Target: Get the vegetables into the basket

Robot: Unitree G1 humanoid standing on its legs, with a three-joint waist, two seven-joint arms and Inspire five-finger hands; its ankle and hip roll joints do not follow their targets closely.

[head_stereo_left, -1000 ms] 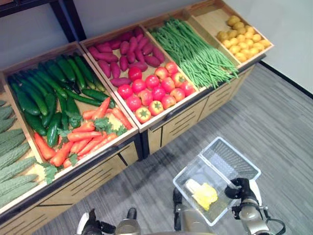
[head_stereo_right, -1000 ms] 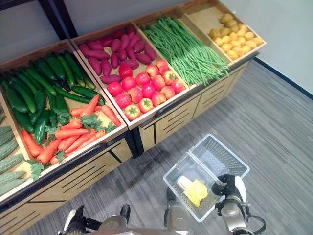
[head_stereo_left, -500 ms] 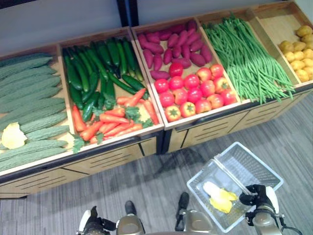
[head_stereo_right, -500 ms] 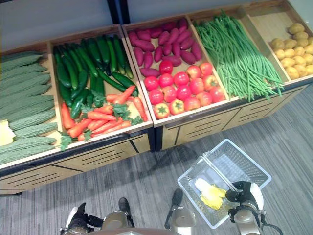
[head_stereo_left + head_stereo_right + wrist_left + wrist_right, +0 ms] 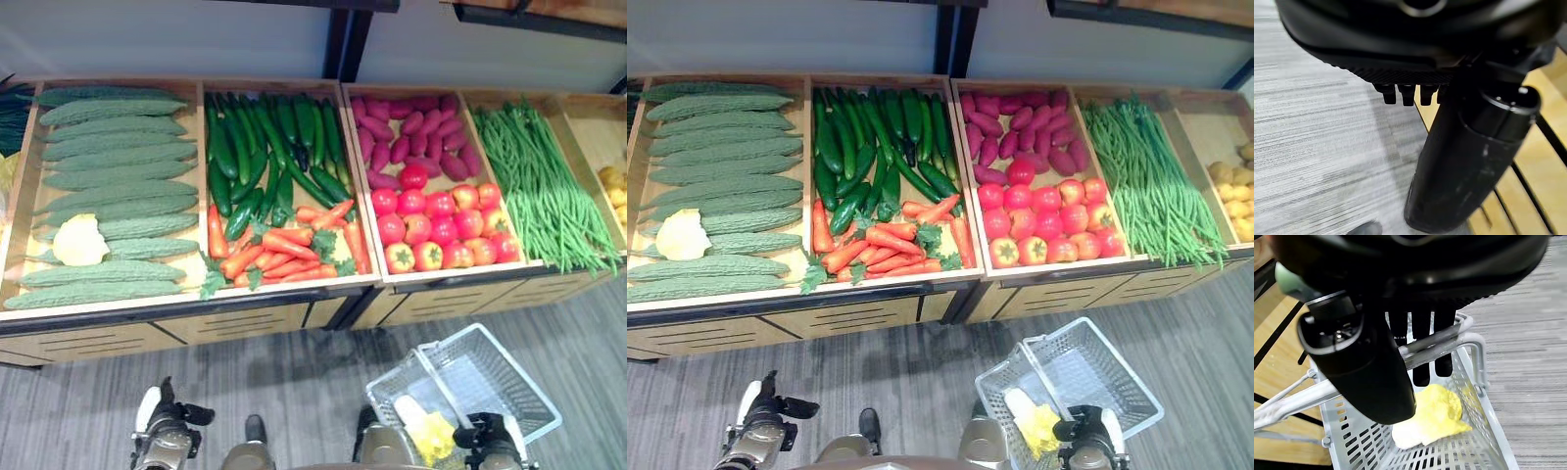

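Note:
A pale grey plastic basket (image 5: 490, 377) hangs low over the grey floor at my right side. My right hand (image 5: 485, 436) is shut on its handle (image 5: 1435, 345), fingers curled round the bar. A yellow and white vegetable (image 5: 1435, 413) lies in the basket's bottom (image 5: 1034, 426). My left hand (image 5: 167, 431) hangs at my left well above the floor; its fingers (image 5: 1400, 93) are open, with nothing in them. In front stands a wooden display of bitter gourds (image 5: 108, 186), cucumbers (image 5: 265, 157), carrots (image 5: 284, 255), purple sweet potatoes (image 5: 411, 132), tomatoes (image 5: 441, 225) and green beans (image 5: 549, 186).
A pale yellow vegetable (image 5: 78, 240) lies among the bitter gourds. Yellow potatoes (image 5: 612, 186) fill the bin at the far right. The display's wooden front panel (image 5: 245, 318) faces me across a strip of grey carpet (image 5: 304, 392).
The camera has swung left, bringing the bitter gourd bin into view and pushing the potato bin to the edge. The basket stays in my right hand.

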